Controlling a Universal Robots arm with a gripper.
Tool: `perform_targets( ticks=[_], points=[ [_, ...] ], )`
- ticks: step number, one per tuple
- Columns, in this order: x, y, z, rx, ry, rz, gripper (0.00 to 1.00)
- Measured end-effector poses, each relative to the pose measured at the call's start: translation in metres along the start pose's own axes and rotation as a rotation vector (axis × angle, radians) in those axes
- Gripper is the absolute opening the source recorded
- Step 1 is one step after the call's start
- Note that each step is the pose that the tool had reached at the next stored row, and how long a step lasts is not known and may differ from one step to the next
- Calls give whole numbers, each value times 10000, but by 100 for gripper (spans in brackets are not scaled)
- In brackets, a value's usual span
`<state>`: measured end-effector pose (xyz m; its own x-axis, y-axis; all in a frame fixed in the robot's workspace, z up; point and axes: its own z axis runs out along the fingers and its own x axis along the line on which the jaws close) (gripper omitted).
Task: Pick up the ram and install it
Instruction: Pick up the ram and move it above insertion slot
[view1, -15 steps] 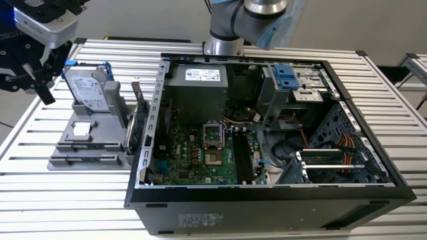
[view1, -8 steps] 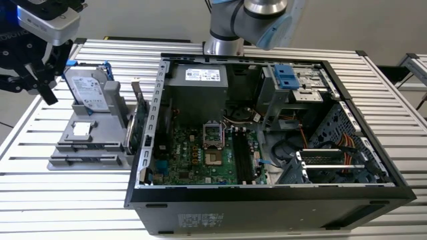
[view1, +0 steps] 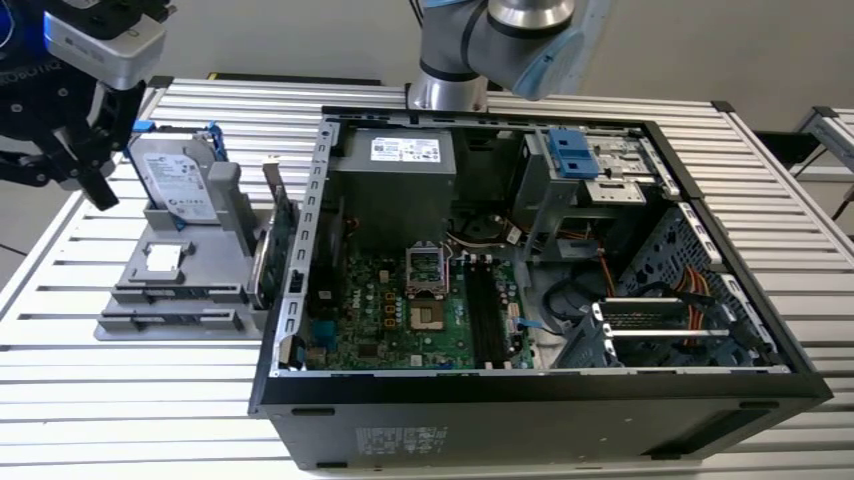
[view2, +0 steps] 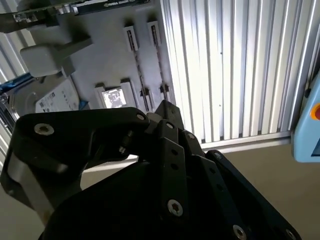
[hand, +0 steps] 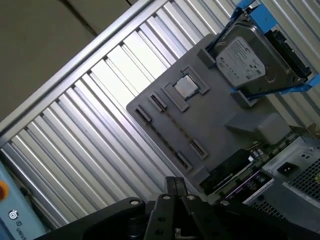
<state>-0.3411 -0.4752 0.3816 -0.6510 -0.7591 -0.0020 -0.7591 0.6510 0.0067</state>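
The ram (view1: 180, 293) is seen on edge in the slots at one end of the holder (view1: 203, 268) on the desk (view1: 134, 400), at the end away from the drive (view1: 174, 180) — untouched. The gripper (view1: 96, 195) hangs above the holder's ram end — jaws pressed together, nothing between them.

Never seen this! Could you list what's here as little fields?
claw: hovers above the tray's ram end, at the exterior view's left
hard drive: upright in the grey parts tray
ram: apparently on edge in the tray's slim slots, not picked up
processor chip: flat on the tray
computer case: open, memory slots look empty
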Motion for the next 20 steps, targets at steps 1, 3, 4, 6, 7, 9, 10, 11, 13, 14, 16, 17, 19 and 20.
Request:
perform_targets(
  ticks=[1, 3, 4, 6, 7, 9, 10, 11, 13, 14, 16, 17, 19, 20],
  points=[
    [0, 0, 2, -2, -5, -95, 0],
    [0, 0, 5, -6, -6, -298, 0],
    [0, 0, 6, -6, -5, -392, 0],
    [0, 0, 8, -7, -3, -583, 0],
    [0, 0, 8, -7, -2, -637, 0],
    [0, 0, 9, -10, -1, -651, 0],
    [0, 0, 9, -10, -1, -651, 0],
    [0, 0, 9, -11, 0, -651, 0],
    [0, 0, 9, -21, 7, -668, 0],
    [0, 0, 9, -22, 9, -700, 0],
    [0, 0, 10, -25, 10, -864, 0],
    [0, 0, 10, -27, 9, -964, 0],
    [0, 0, 11, -30, 8, -1184, 0],
    [0, 0, 12, -31, 8, -1310, 0]
  ],
)
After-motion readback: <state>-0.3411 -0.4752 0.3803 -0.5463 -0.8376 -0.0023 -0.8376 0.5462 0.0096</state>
